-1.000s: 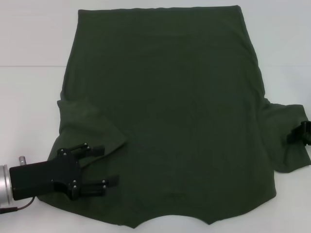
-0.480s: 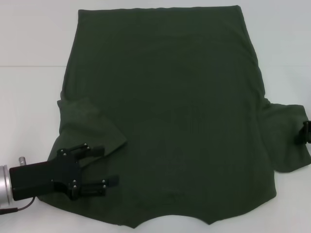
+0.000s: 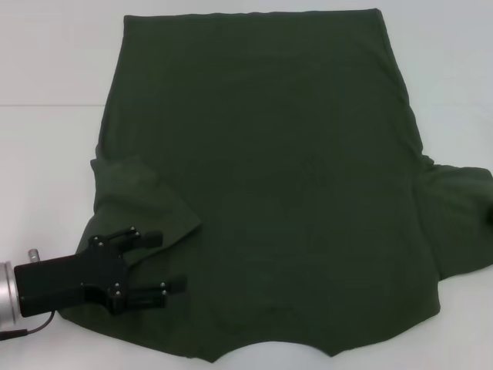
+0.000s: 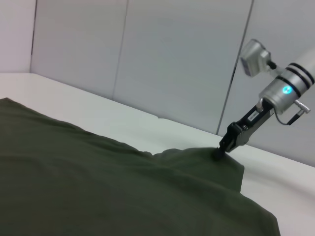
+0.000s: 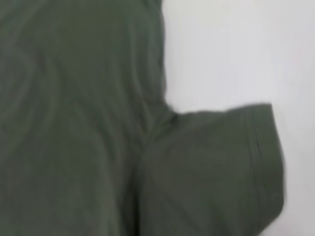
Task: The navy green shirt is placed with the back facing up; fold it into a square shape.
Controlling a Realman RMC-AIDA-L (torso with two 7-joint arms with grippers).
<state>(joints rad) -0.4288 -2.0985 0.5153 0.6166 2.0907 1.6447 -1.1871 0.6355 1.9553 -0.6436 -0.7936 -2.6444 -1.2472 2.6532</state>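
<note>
A plain white surface (image 3: 54, 69) carries everything here, with pale wall panels (image 4: 162, 59) behind it in the left wrist view.

The left hand (image 3: 158, 262) lies low over the navy green shirt (image 3: 269, 177), at the shirt's near left shoulder just beside the folded-in left sleeve (image 3: 139, 200). Its two fingers are spread apart, one toward the sleeve's hem and one toward the neckline, with nothing pinched between them. It has barely shifted over the last second.

The right hand (image 4: 220, 150) is what changed. A second ago it showed at the outer edge of the shirt's right sleeve (image 3: 454, 223) in the head view; now it has slipped out of that frame. The left wrist view catches its tip down at that sleeve's far corner, touching or nearly touching the cloth; whether it grips I cannot tell.

The shirt lies flat, back up, hem away from the robot and neckline nearest. Only the left sleeve is turned in, so the fold is at an early stage, and the right sleeve looks the likely next piece.
</note>
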